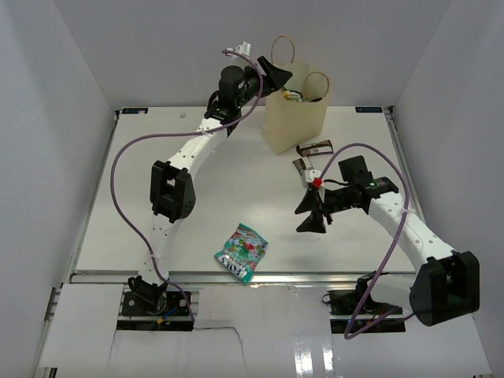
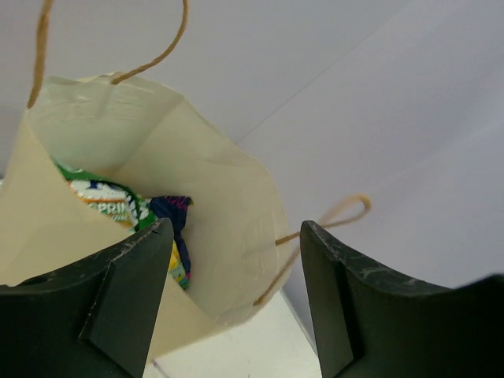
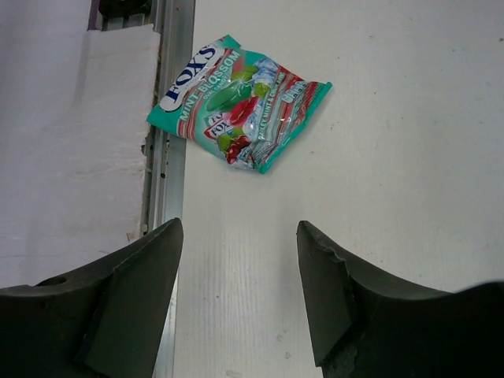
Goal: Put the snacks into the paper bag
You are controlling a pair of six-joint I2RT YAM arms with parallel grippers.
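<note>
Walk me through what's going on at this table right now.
Two robot arms are packing snacks into a paper bag. The left tool hangs open and empty over the bag's mouth, where a green packet already lies inside. The right tool, also open, points at a teal Fox's mint packet near the front edge of the table. Two dark brown bars lie beside the bag.

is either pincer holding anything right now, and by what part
Nothing is held. The left pincer is open over the paper bag; the right pincer is open near the teal pouch.
</note>
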